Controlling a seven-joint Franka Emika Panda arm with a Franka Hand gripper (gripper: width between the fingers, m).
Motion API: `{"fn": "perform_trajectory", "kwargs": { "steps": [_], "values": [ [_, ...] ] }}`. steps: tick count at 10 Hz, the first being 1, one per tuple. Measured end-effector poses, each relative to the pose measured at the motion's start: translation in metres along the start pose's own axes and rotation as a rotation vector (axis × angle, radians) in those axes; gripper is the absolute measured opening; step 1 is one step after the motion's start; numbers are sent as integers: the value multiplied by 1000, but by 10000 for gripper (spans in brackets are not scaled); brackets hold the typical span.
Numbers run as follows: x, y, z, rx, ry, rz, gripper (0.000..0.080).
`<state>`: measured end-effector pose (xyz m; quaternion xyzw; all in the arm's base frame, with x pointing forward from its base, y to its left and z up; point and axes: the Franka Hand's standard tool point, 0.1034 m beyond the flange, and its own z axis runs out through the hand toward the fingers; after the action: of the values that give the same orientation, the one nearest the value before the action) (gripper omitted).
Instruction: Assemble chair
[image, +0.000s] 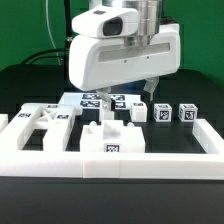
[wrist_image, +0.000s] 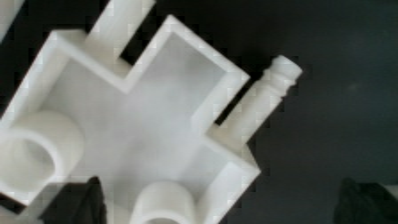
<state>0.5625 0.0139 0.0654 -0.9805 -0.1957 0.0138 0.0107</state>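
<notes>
Chair not assembled: its loose parts (image: 100, 101) lie on the black tabletop (image: 40, 95), inside the white border rail (image: 110, 166). In the exterior view, a cross-braced part (image: 40, 120) sits at the exterior view's left. Flat tagged pieces lie at centre beneath the robot. Three small tagged blocks (image: 162, 112) stand in a row toward the exterior view's right, apart from one another. A further tagged block (image: 112, 143) lies nearest the front rail. In the wrist view, a flat slotted part (wrist_image: 151, 120) fills most of the picture; it carries two round bosses (wrist_image: 36, 150), and a ribbed peg (wrist_image: 263, 92) projects from one edge. The hand (wrist_image: 217, 203) hangs low over the central pieces, spread wide, its dark fingers (wrist_image: 68, 203) at opposite edges of the wrist view. One finger overlaps the slotted part's edge; contact cannot be confirmed. The other stands clear of the part over bare tabletop. Nothing is gripped.
</notes>
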Motion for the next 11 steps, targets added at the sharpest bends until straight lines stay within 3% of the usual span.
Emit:
{"fn": "perform_trajectory", "kwargs": {
  "steps": [1,2,3,7,11],
  "values": [
    [-1,-1,8,17,-5,68,650],
    [5,-2,15,13,3,163,650],
    [12,-7,17,7,22,198,650],
    [14,-14,18,43,26,427,650],
    [30,3,33,41,36,398,650]
  ]
}}
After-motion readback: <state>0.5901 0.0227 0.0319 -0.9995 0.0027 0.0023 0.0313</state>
